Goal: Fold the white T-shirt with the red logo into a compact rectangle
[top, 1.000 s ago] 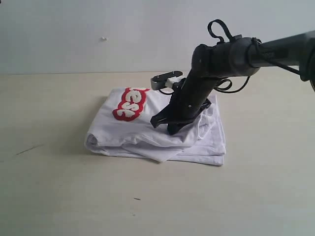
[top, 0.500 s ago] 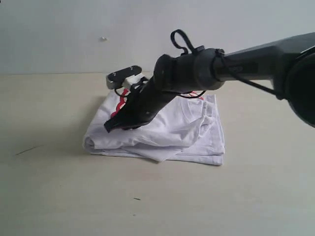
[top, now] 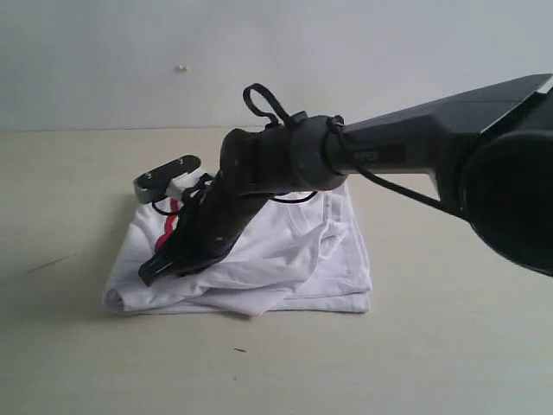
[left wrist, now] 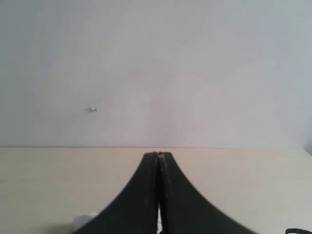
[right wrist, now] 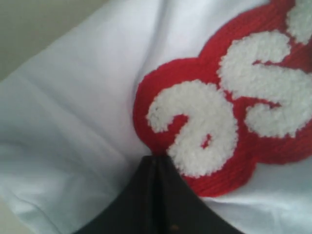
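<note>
The white T-shirt with the red logo [top: 298,251] lies folded in a thick bundle on the beige table. Only a sliver of the logo [top: 167,226] shows in the exterior view, behind my right arm. In the right wrist view the fuzzy white letters outlined in red [right wrist: 219,112] fill the right part of the frame. My right gripper [top: 149,275] reaches across to the bundle's left end, shut, with its tips [right wrist: 156,157] pressed onto the cloth at the logo's edge. My left gripper [left wrist: 158,154] is shut and empty, held over bare table facing the wall.
The right arm's long dark link [top: 406,156] stretches over the shirt, and its bulky joint [top: 510,199] blocks the right side of the exterior view. The table [top: 259,372] carries a small dark speck [top: 239,350] and a faint scratch [top: 47,264].
My right gripper has swept leftward across the top of the shirt, and the whole bundle has slid left with it. The logo is now mostly covered by the arm.
</note>
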